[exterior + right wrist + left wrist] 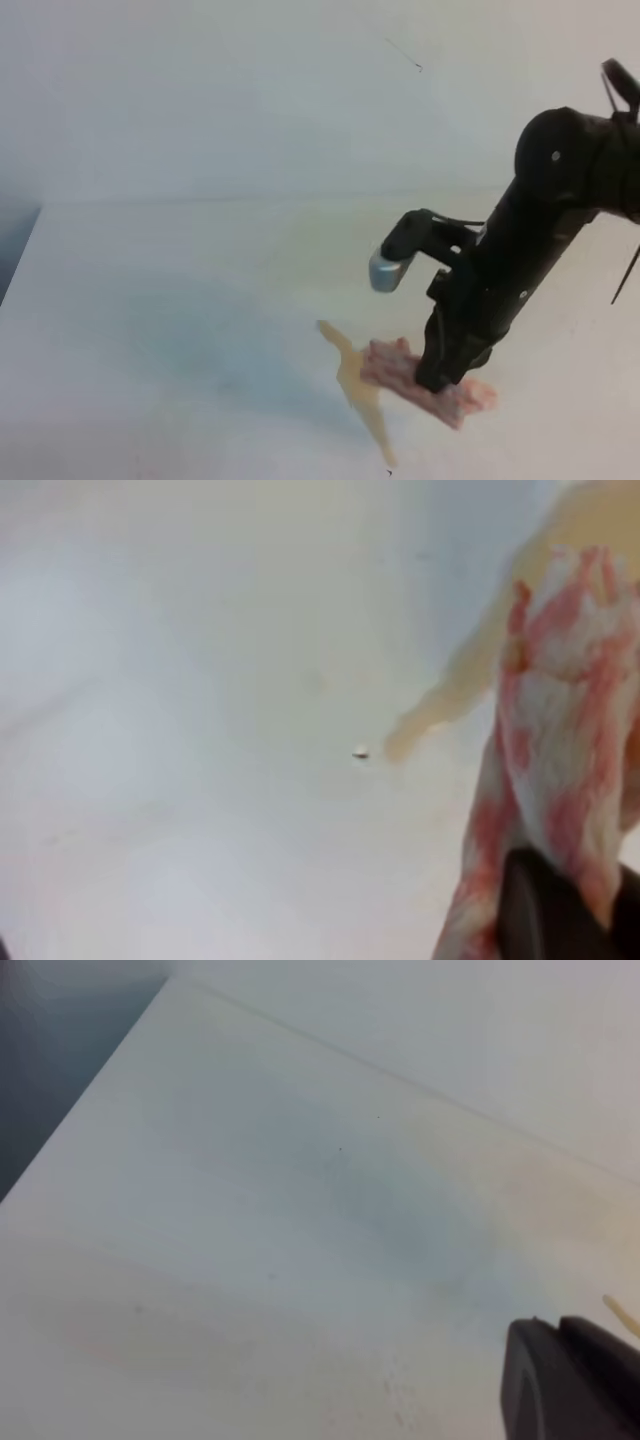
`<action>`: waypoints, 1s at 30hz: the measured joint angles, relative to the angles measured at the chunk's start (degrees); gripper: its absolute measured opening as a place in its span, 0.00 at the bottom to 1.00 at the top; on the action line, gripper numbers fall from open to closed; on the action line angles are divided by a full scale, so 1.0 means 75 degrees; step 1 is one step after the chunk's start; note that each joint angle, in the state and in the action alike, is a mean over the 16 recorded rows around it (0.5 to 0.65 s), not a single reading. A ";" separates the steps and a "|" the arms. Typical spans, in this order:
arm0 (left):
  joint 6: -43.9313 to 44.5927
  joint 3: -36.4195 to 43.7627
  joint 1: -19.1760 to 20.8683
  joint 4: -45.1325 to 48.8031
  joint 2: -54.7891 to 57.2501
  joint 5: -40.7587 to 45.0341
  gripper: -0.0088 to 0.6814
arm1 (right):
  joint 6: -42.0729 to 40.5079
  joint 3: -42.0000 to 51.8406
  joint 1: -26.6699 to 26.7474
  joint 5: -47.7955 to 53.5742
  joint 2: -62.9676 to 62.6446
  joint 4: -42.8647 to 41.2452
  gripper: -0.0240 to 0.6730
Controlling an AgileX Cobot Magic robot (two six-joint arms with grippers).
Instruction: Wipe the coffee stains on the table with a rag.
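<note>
Rag: pink/white, bunched, on white worktop, pinned under right end effector, clamped on it; touching coffee stains, tan, elongated. Left end effector: aperture can't tell

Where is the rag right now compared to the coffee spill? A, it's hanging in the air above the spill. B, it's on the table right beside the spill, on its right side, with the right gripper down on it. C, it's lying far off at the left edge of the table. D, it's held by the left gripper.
B: the rag lies on the table against the right side of the coffee stains, with the right gripper down on it.
</note>
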 joint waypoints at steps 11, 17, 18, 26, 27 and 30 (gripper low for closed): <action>0.0000 0.0000 0.0000 0.0000 0.0000 0.0000 0.01 | -0.0812 0.0873 0.1266 -0.0313 -0.0172 0.0181 0.05; 0.0000 0.0000 0.0000 0.0000 0.0000 0.0000 0.01 | -0.1032 0.1595 0.1494 -0.1575 -0.0111 0.0075 0.04; 0.0000 0.0000 0.0000 0.0000 0.0000 0.0000 0.01 | -0.1063 0.1685 0.1504 -0.1812 -0.0083 0.0059 0.04; 0.0000 0.0000 0.0000 0.0000 0.0000 0.0000 0.01 | -0.1144 0.1662 0.1507 -0.3203 0.0474 -0.0059 0.06; 0.0000 0.0000 0.0000 0.0000 0.0000 0.0000 0.01 | -0.1116 0.1565 0.1507 -0.3301 0.0582 -0.0064 0.06; 0.0000 0.0000 0.0000 0.0000 0.0000 0.0000 0.01 | -0.1010 0.1191 0.1507 -0.3481 0.0939 -0.0065 0.07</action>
